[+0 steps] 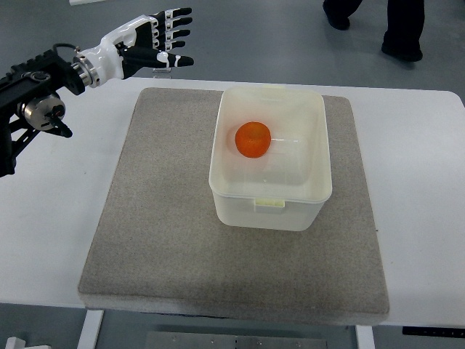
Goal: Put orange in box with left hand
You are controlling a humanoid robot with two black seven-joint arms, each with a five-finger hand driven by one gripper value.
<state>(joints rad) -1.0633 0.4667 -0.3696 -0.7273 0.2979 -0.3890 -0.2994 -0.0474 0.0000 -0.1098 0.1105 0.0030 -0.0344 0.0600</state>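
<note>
The orange (pixel 253 139) sits inside the white box (pixel 270 205), so the job looks done. Left hand (pixel 154 42) is up & away w/ fingers (pixel 176 23) spread, holding nothing.

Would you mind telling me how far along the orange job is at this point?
Done, it seems: the orange lies inside the box, which sits on the mat. In hand: nothing; the left hand is open and empty, up beyond the mat's far left corner, clear of the box. Left: apparently nothing, apart from perhaps bringing the arm to rest.
</note>
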